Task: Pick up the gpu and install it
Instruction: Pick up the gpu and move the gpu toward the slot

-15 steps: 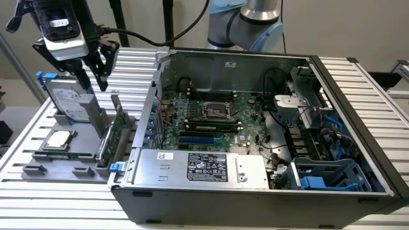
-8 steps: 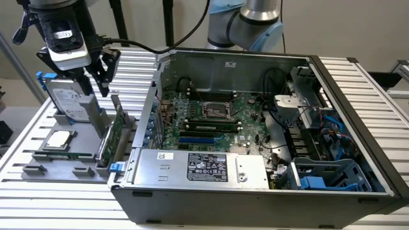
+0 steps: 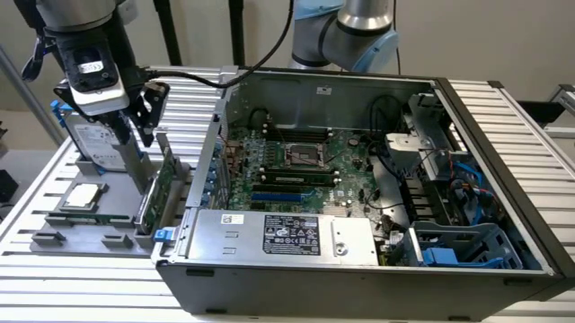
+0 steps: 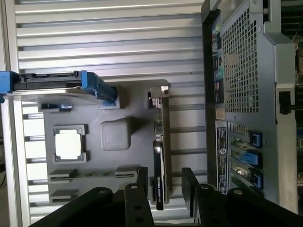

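Your gripper [image 4: 165,191] hangs open and empty above the gpu [image 4: 161,142]. That card stands on edge in the gray tray [image 4: 94,161], its long axis parallel to the open computer case [image 3: 359,286] and its silver bracket toward the hard drive [image 3: 90,140]. A slatted metal table [image 4: 109,42] lies underneath.

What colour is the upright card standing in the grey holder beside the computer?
The gpu is green, clearest in the exterior view.
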